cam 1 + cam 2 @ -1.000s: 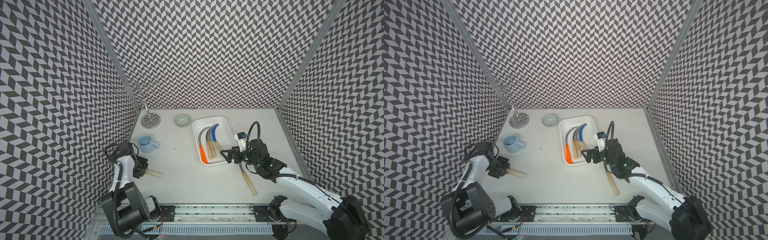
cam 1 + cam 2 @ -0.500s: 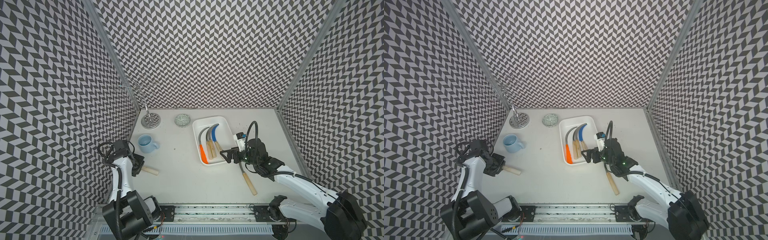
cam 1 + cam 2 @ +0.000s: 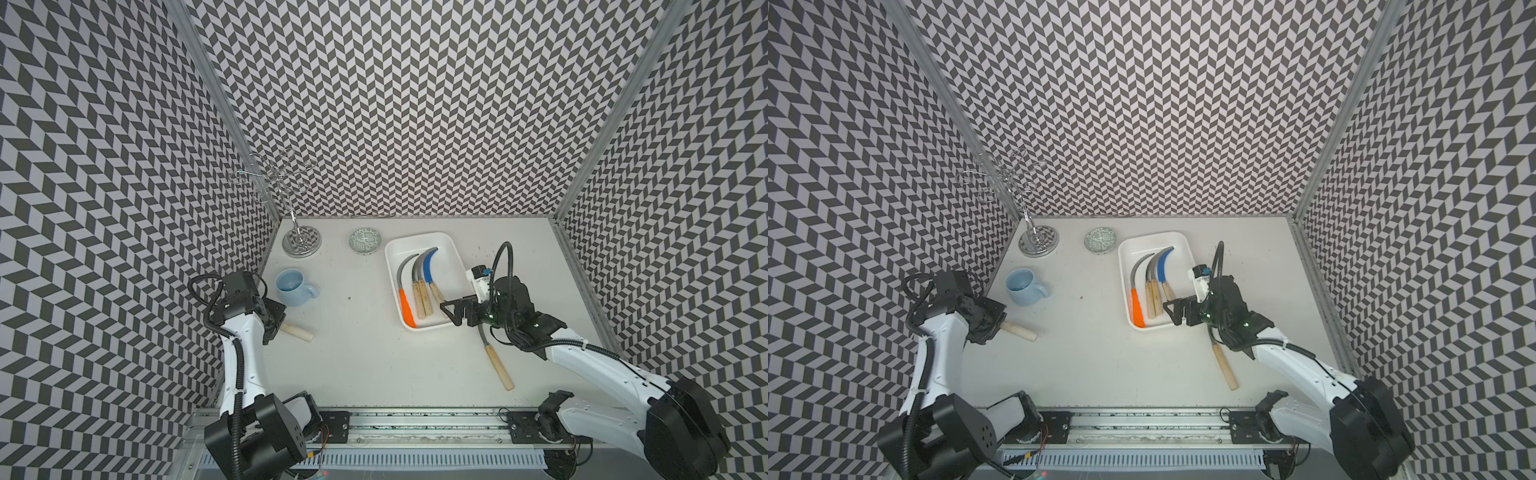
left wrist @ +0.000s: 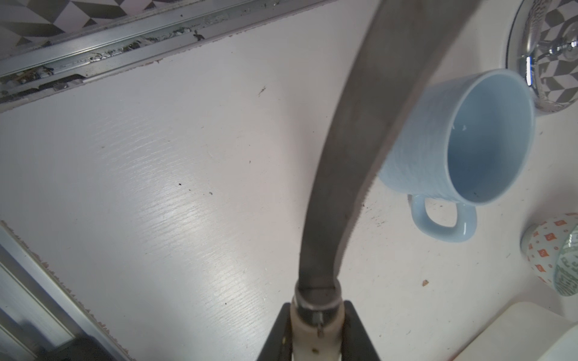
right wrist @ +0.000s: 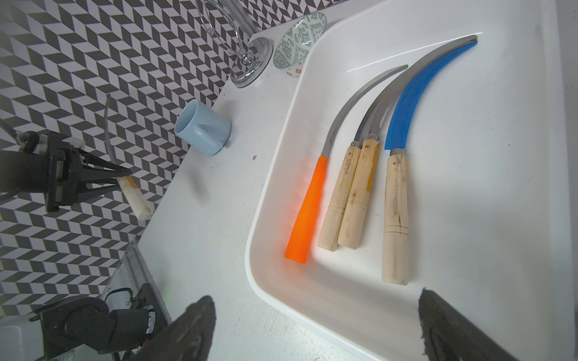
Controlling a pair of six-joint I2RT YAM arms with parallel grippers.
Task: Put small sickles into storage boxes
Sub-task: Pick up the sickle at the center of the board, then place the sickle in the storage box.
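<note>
clamping a grey sickle (image 4: 359,140) in the left gripper (image 4: 316,331) by the left edge of the table (image 3: 365,365), with the right gripper (image 3: 449,312) spread empty over the near corner of the white tray (image 3: 390,266), four sickles (image 5: 353,193) inside, a fifth sickle (image 3: 497,368) loose alongside.

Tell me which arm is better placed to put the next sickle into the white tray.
Left. The left gripper is shut on a sickle by its handle; the right gripper is open and empty beside the tray.

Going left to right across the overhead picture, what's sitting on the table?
Light-blue mug → patterned bowl → white tray, holding the orange-handled sickle then the blue-bladed sickle → loose wooden-handled sickle.
</note>
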